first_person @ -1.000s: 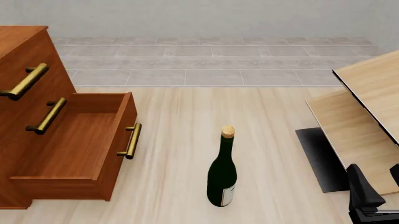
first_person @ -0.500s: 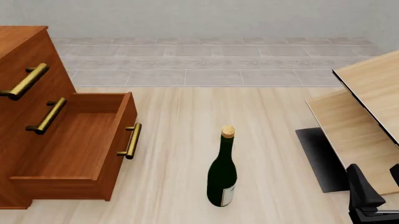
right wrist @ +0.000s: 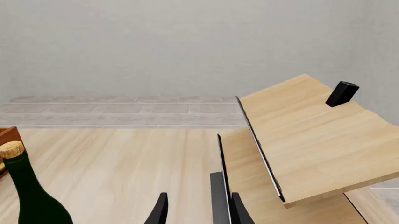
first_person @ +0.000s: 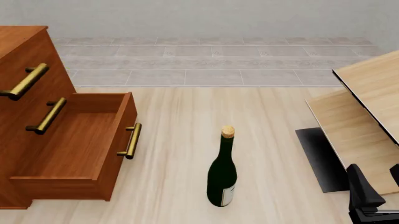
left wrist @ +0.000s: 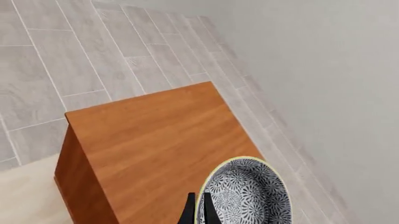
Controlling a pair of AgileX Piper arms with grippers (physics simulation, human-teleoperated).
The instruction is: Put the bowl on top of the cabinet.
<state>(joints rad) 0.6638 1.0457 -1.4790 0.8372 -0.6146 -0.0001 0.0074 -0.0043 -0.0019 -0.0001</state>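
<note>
No readable text, brand, number or sign shows in any view. The wine bottle [first_person: 222, 177] carries a pale label low on its side, but it is turned mostly away and too small to make out any lettering. The bowl [left wrist: 246, 193] bears only a black-and-grey speckled pattern, no writing.

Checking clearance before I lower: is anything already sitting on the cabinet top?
No. In the left wrist view the cabinet top shows only bare wood beneath the bowl.
</note>
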